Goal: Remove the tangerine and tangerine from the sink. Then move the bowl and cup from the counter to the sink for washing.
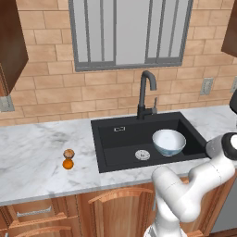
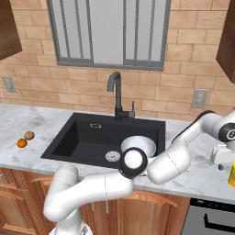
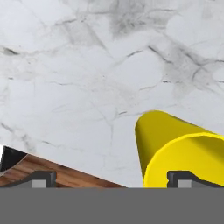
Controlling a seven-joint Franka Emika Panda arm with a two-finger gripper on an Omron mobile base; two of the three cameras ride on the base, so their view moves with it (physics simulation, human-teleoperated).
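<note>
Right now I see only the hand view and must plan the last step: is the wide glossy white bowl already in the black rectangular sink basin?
Observer: Yes, the wide white bowl sits inside the black sink, beside the round silver drain.
Operator: And the two small round things?
Observer: Both small round things lie on the white marble counter, left of the sink.
Operator: Where is my yellow cup from the sink?
Observer: The yellow cup is on the counter right of the sink.

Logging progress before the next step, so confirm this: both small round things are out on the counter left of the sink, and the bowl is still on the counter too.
Wrong on the bowl. The white bowl sits inside the black sink, beside the drain, as the left base view shows. Both small round things do lie on the marble counter left of the sink.
</note>
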